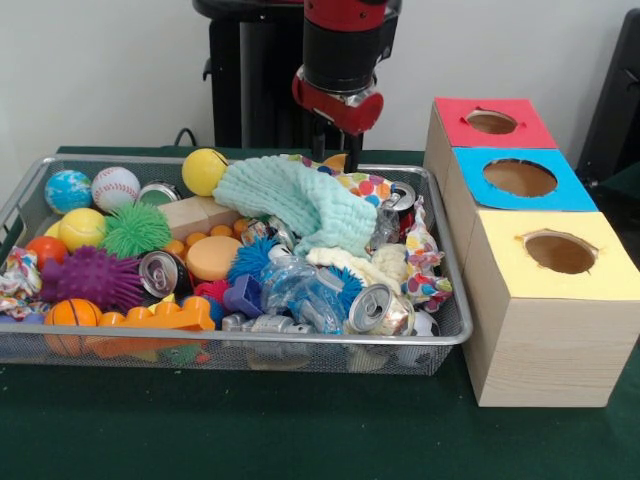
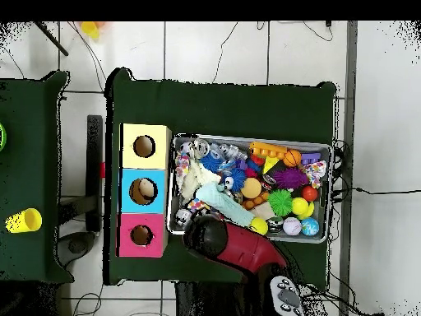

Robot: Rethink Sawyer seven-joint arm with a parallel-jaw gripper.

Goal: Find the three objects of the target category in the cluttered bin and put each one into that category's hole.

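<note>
The bin [image 1: 445, 335] is sitting on the green table [image 1: 300, 430], filling the left and middle of the front view. At its left end a globe ball [image 1: 67, 190] and a baseball [image 1: 115, 187] are lying by the far rim, with a green spiky ball [image 1: 135, 230] and a purple spiky ball [image 1: 95, 277] nearer. Toward the middle, a yellow ball [image 1: 203, 171] is touching a mint cloth [image 1: 295, 203] that is draping over the pile. A pale plush toy [image 1: 375, 268] is showing just below the cloth, beside a crushed can [image 1: 378, 310].

I am hanging my tool [image 1: 337, 152] over the bin's far rim, just behind the cloth; its jaws are standing nearly wide open, and I am seeing nothing held.

To the right, three boxes are standing in a row just beside the bin. The red box's hole [image 1: 491, 122] is farthest from the camera, behind the blue box [image 1: 520, 180] and the yellow box [image 1: 555, 250].
</note>
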